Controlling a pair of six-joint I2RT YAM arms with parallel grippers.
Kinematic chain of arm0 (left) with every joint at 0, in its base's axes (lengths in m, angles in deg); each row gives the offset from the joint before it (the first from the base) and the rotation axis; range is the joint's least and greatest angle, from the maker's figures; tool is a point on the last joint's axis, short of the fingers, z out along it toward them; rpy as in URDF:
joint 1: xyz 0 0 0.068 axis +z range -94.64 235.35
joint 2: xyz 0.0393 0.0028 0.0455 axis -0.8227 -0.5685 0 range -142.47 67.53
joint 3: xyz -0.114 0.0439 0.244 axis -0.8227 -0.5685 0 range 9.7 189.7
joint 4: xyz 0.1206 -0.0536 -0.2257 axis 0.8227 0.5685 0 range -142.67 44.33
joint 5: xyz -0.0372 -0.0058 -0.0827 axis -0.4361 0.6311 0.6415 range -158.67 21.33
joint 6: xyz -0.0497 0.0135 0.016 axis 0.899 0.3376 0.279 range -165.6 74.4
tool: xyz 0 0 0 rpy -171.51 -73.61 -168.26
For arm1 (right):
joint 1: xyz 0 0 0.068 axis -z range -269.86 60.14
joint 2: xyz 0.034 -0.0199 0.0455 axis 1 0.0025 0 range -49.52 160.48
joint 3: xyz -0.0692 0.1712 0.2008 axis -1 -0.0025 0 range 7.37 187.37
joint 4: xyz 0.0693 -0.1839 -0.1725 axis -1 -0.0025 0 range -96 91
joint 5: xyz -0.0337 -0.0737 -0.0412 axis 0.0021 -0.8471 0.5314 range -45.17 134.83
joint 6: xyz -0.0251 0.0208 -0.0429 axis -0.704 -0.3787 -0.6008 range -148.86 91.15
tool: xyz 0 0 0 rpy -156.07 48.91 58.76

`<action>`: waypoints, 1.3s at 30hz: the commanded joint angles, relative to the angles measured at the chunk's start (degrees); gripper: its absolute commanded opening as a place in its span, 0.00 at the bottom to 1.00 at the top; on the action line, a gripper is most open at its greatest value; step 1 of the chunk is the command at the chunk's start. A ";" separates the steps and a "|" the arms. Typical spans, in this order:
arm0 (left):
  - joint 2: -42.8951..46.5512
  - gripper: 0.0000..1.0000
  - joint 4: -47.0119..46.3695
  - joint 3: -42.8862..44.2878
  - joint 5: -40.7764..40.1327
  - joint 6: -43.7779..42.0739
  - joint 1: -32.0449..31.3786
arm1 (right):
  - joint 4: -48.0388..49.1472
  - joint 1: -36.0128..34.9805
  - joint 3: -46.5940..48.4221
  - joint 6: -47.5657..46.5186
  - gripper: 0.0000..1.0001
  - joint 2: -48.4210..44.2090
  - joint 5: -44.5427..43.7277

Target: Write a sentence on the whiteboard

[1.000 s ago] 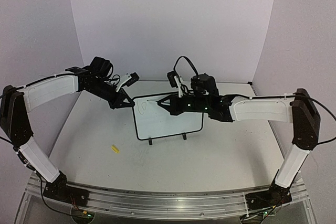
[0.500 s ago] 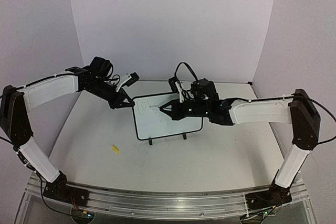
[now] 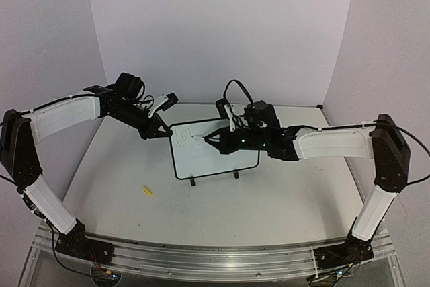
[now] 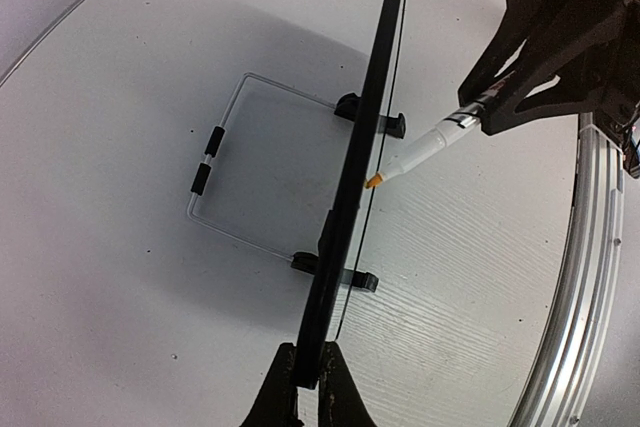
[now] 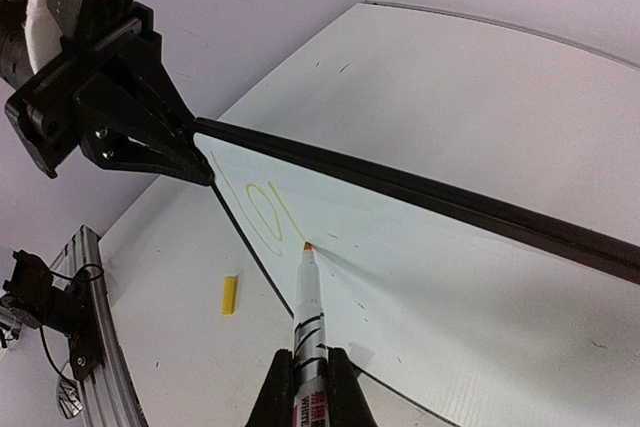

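Holds whiteboard point(image 3: 213, 163) upright on its feet, long axis level, top corner pinched in closed left gripper point(image 4: 305, 387) jaws. Clamps marker point(image 5: 306, 309) in right gripper point(image 5: 310, 383), pointing straight out from jaws, tip at board face beside faint yellowish sentence point(image 5: 258, 205) strokes.

Looks like a robotics lab. Told by left arm point(image 3: 64, 115) and right arm point(image 3: 336, 140) bolted to an aluminium rail point(image 3: 215, 257) edging a white counter point(image 3: 282, 199), exposed cables point(image 3: 234, 85), plain lilac walls point(image 3: 222, 25) on 3 sides.
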 commanded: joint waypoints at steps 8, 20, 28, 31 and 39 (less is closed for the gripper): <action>0.40 0.00 0.77 1.00 -7.02 -2.11 0.77 | 0.27 0.43 2.36 -1.10 0.00 -5.00 -4.94; 0.52 0.00 0.78 1.00 -7.18 -2.16 0.77 | 0.08 0.39 0.69 -2.60 0.00 -6.16 -0.41; 0.49 0.00 0.77 1.01 -7.41 -2.20 0.77 | 0.18 0.40 -2.50 -2.57 0.00 -7.86 -0.32; 0.33 0.00 0.76 1.01 -7.43 -2.15 0.76 | 0.15 0.43 -2.03 -2.51 0.00 -6.96 -0.48; 0.35 0.00 0.80 0.97 -7.52 -2.18 0.76 | 0.10 0.39 -0.75 -2.40 0.00 -5.04 -1.93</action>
